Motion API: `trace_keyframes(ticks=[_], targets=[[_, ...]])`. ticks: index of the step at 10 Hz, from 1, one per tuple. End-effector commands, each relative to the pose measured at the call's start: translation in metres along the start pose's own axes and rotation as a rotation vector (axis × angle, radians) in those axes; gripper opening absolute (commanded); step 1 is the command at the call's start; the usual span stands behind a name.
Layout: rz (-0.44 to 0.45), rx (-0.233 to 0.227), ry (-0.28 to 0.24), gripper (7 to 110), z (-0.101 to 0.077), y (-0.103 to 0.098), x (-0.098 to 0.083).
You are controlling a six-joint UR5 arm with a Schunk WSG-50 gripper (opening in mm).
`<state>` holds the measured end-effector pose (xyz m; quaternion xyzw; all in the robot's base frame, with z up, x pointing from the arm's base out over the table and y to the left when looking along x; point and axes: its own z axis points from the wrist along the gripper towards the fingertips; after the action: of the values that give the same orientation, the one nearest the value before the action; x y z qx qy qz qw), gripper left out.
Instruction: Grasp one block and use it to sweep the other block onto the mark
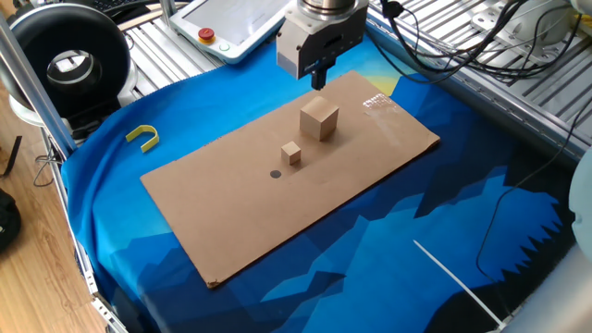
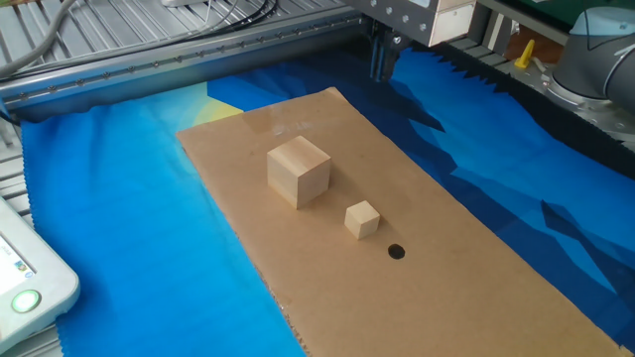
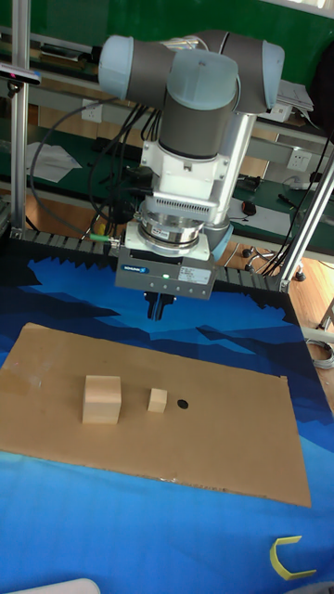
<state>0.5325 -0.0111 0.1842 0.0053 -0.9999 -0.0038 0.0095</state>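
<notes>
On the flat brown cardboard sheet (image 3: 223, 436) spread over the blue patterned cloth (image 1: 388, 268), seen in the tall fixed view, the larger light-brown wooden cube (image 3: 102, 399) is found at the left, the tiny tan wooden cube (image 3: 157, 400) just beside it to the right but apart from it, and the small dark round dot (image 3: 183, 405) near that cube's right side, uncovered. Above and behind the three, the two-finger gripper (image 3: 157, 308) is held clear of the sheet with its dark fingers close together and nothing between them, though whether they fully meet cannot be told.
</notes>
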Motion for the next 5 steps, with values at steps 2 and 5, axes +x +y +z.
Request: trace_keyframes(ticks=[2, 5], targets=[[0.024, 0.034, -0.006, 7, -0.0014, -0.0091, -0.0015], [0.032, 0.031, 0.003, 7, -0.0013, -0.0083, 0.0008]])
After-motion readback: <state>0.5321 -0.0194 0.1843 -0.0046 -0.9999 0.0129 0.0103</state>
